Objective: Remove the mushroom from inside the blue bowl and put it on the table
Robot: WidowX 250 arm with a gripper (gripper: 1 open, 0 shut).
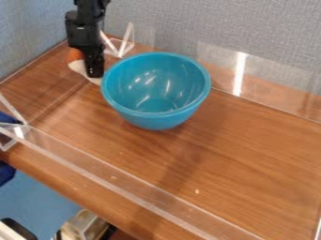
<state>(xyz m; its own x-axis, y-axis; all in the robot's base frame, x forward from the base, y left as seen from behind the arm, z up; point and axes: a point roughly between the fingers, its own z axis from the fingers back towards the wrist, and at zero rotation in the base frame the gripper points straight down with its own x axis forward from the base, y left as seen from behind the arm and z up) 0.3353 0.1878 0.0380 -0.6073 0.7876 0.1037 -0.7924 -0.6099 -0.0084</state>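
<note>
The blue bowl point(154, 89) stands upright on the table point(189, 159), towards the back left, and its inside shows only glossy turquoise. Just left of the bowl's rim, my black gripper point(92, 64) points straight down with its fingers together. A small orange-brown and white piece, the mushroom point(96, 70), sits at the fingertips, low over the wood beside the bowl. Whether it touches the tabletop is hidden by the bowl's edge and the fingers.
Low clear acrylic walls edge the table: one along the front point(113, 173), one at the back right point(251, 75). A white frame-like piece point(123, 43) stands right behind the gripper by the grey wall. Bare wood stretches in front of the bowl and to its right.
</note>
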